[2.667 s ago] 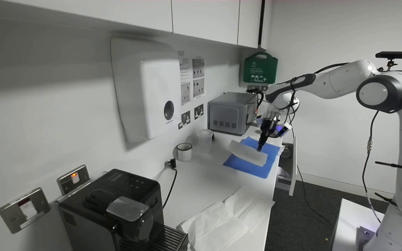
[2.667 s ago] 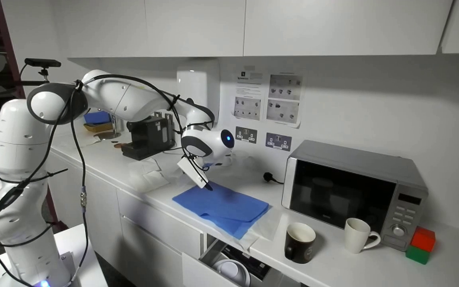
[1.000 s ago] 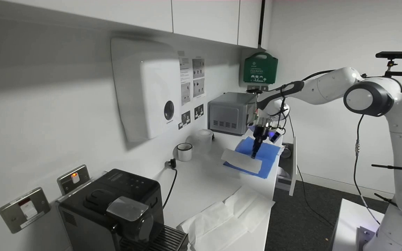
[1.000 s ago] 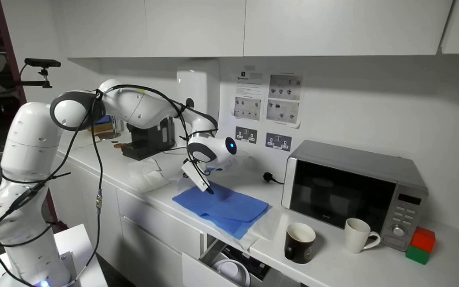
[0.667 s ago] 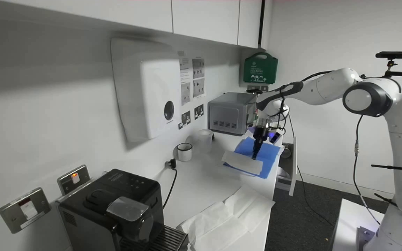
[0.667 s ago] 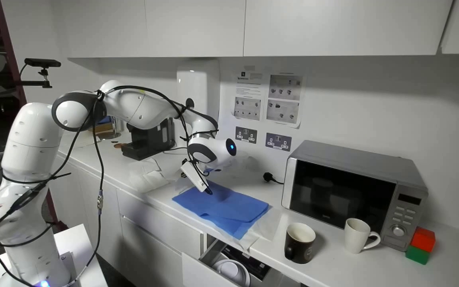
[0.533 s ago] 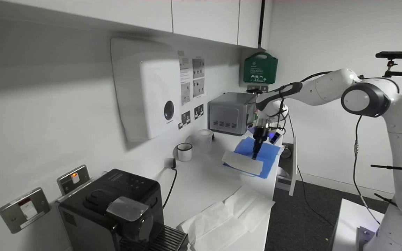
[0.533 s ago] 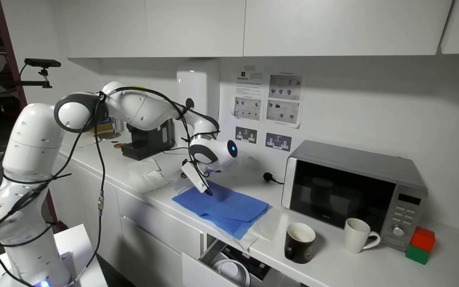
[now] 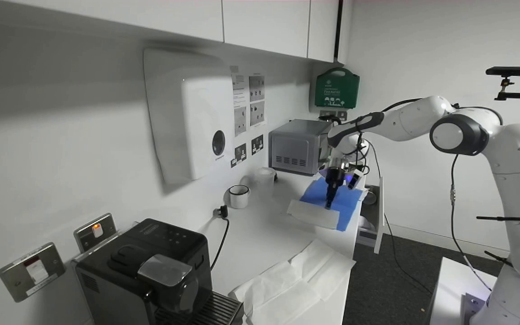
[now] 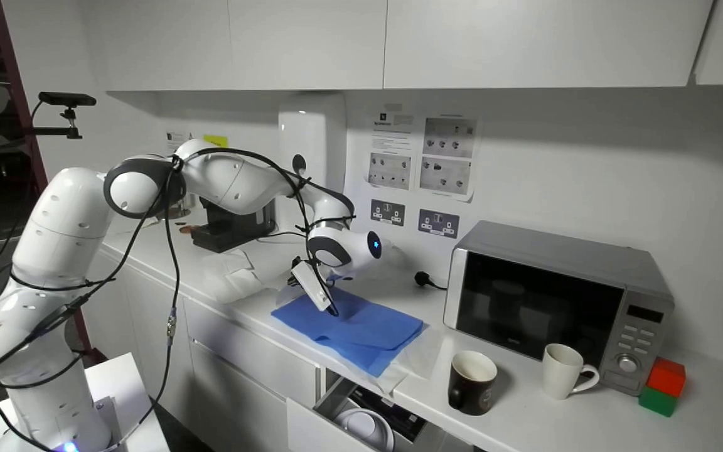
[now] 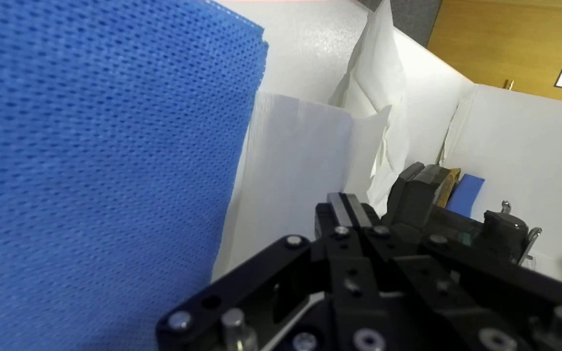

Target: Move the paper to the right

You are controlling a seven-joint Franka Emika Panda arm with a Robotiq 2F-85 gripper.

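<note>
A white paper sheet [image 9: 312, 214] stands out beside my gripper in an exterior view, at the coffee-machine side of the blue sheets [image 9: 348, 201]. My gripper [image 9: 328, 206] points down at its upper right part. In the wrist view the fingers of my gripper [image 11: 343, 197] are together, and a fold in the white paper [image 11: 295, 161] runs down to their tips; they look shut on it. The blue sheet [image 11: 110, 146] fills the left of the wrist view. In an exterior view the blue sheets [image 10: 368, 323] lie on the counter and the wrist camera [image 10: 311, 285] hides my fingers.
Crumpled white paper [image 9: 296, 284] lies near the black coffee machine [image 9: 147, 271]. A microwave [image 10: 556, 301], a dark mug [image 10: 471, 383] and a white mug [image 10: 565, 370] stand past the blue sheets. An open drawer [image 10: 336, 417] juts out below the counter. A white cup [image 9: 239, 198] is by the wall.
The gripper has moved lower and away from the robot base, towards the wall. The white paper has moved with it, left and down in an exterior view. The blue sheets have not moved.
</note>
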